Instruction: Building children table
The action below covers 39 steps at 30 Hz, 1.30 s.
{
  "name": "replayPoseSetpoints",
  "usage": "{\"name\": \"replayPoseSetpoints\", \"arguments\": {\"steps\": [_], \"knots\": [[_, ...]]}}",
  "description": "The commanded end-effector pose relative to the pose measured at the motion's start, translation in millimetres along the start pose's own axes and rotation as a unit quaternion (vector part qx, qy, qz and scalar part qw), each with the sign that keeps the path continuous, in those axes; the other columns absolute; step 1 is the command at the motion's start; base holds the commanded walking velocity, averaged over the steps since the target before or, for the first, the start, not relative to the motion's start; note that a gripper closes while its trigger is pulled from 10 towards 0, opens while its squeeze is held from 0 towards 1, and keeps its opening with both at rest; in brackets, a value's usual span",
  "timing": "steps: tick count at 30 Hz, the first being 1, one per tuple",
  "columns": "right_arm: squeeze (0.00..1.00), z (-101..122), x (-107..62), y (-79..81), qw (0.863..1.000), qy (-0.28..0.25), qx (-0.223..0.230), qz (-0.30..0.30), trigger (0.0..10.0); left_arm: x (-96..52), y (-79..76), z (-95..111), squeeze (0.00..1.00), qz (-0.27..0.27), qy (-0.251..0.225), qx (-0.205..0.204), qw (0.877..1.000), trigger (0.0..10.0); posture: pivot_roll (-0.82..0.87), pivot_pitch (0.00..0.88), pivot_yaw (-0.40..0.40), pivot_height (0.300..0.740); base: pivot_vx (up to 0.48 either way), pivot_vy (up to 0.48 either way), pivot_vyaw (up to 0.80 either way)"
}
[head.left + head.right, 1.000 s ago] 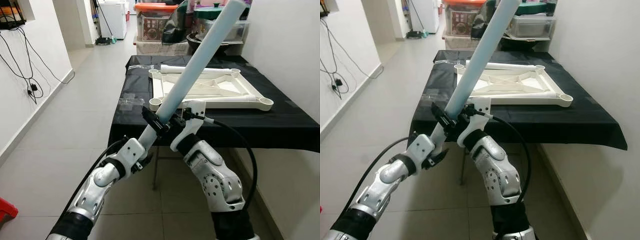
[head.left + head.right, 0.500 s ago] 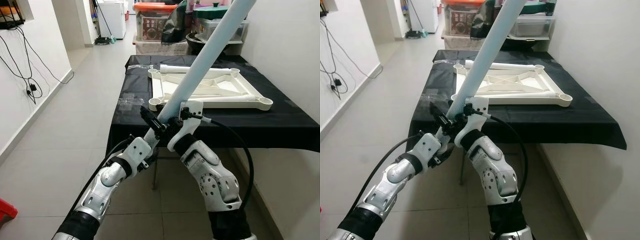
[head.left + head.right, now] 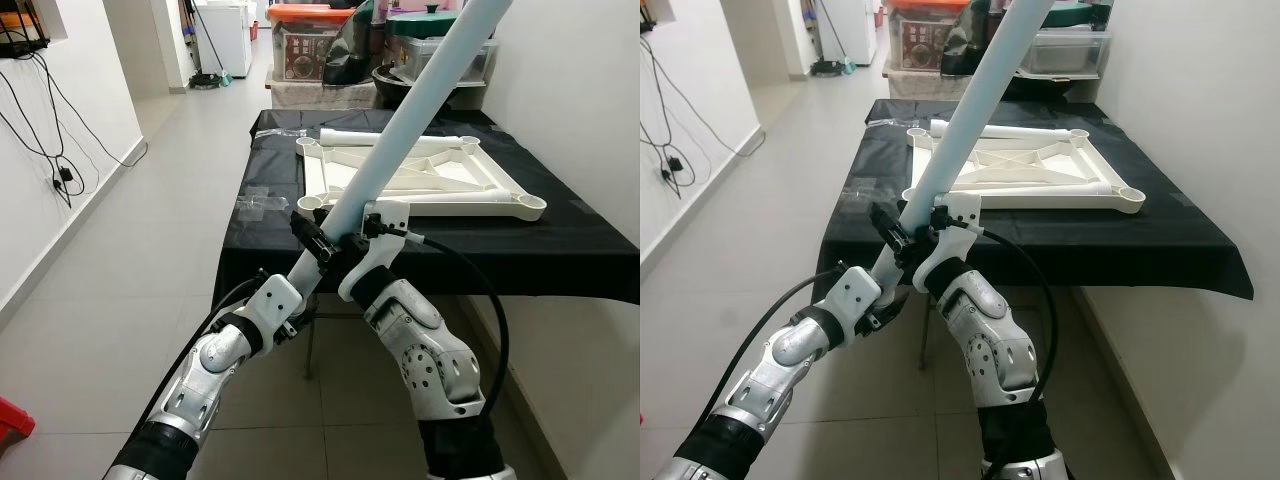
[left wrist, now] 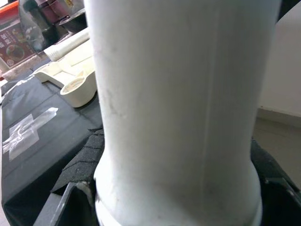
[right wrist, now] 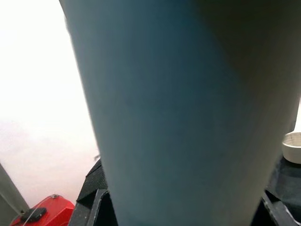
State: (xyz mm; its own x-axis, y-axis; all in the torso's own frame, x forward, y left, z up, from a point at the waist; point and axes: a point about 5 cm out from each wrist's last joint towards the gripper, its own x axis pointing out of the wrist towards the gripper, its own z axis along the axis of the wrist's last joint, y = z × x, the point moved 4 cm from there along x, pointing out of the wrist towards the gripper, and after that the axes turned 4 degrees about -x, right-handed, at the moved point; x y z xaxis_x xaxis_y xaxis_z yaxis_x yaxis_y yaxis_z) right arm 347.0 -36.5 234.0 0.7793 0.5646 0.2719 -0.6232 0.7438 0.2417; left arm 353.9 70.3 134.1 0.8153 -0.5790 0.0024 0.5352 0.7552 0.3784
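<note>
Left eye view: both silver arms meet in front of the near edge of a table draped in a black cloth [image 3: 560,250]; the left gripper [image 3: 318,240] and the right gripper [image 3: 362,238] both clamp the lower end of a long pale blue table leg [image 3: 400,135], which slants up and to the right across the picture, its top end passing out of frame; on the cloth lies the white table frame [image 3: 420,180], upside down, with round leg sockets at its corners, the nearest socket [image 3: 311,204] just beyond the grippers; a second white tube lies along the frame's far side; clear plastic bags [image 3: 258,203] rest on the cloth's left edge; storage boxes with an orange lid [image 3: 310,40] stand behind the table; cables hang on the left wall above a grey tiled floor.

Right eye view: the same scene; the leg [image 3: 975,100] rises from the two grippers, crossing over the frame [image 3: 1040,170]; the fingers of each gripper are closed against the tube's base, left from below-left, right from the right side.

Left wrist view: the leg [image 4: 178,103] is seen close, wedged between the black finger pads [image 4: 82,165]; beyond it a corner socket [image 4: 77,89] and a taped plastic bag [image 4: 26,134] lie on the black cloth.

Right wrist view: the leg [image 5: 188,108] looks blue-grey, gripped between dark pads [image 5: 96,181]; a red object [image 5: 40,212] sits on the floor; a socket rim [image 5: 292,146] shows at the edge.
</note>
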Motion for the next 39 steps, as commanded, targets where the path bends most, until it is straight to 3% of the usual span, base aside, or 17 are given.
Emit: {"name": "replayPoseSetpoints", "arguments": {"steps": [1, 32, 33, 34, 35, 37, 39], "knots": [[0.0, 9, 5.3, 3.7, 1.0, -0.021, 0.014, 0.006, 0.0, -1.0, -11.3, -8, 0.0, -0.021, 0.015, 0.0, 1.0, 10.0, 0.08, 0.0, -0.025, 0.74, 0.0, 0.0, 0.0], [0.0, 25, 11.5, -7.5, 0.996, -0.067, 0.033, -0.048, 0.0, 0.1, -13.6, -13, 0.0, -0.021, 0.025, -0.01, 0.999, 10.0, 0.08, 0.0, -0.024, 0.74, 0.0, 0.0, 0.0], [0.0, 25, 11.6, -7.3, 0.996, -0.067, 0.033, -0.048, 0.0, -0.2, -12.0, -15, 0.4, -0.017, 0.028, -0.013, 0.999, 10.0, 0.08, 0.0, -0.024, 0.74, 0.0, 0.0, 0.0], [0.0, 25, 11.6, -7.3, 0.996, -0.067, 0.033, -0.048, 0.0, -0.2, -12.0, -15, 0.4, -0.017, 0.028, -0.013, 0.999, 10.0, 0.08, 0.0, -0.024, 0.74, 0.0, 0.0, 0.0], [0.0, 26, 11.5, -7.4, 0.996, -0.067, 0.033, -0.048, 0.0, -0.6, -10.2, -16, 1.0, -0.012, 0.03, -0.017, 0.999, 10.0, 0.08, 0.0, -0.024, 0.74, 0.0, 0.0, 0.0], [0.0, 26, 11.1, -7.6, 0.996, -0.067, 0.032, -0.048, 0.0, -1.4, -7.2, -19, 1.0, -0.006, 0.038, -0.011, 0.999, 10.0, 0.08, 0.0, -0.025, 0.74, 0.0, 0.0, 0.0], [0.0, 27, 10.2, -8.4, 0.996, -0.069, 0.031, -0.048, 0.0, -4.1, 1.8, -23, 0.0, 0.005, 0.048, 0.0, 0.999, 10.0, 0.08, 0.0, -0.027, 0.74, 0.0, 0.0, 0.0]]}}
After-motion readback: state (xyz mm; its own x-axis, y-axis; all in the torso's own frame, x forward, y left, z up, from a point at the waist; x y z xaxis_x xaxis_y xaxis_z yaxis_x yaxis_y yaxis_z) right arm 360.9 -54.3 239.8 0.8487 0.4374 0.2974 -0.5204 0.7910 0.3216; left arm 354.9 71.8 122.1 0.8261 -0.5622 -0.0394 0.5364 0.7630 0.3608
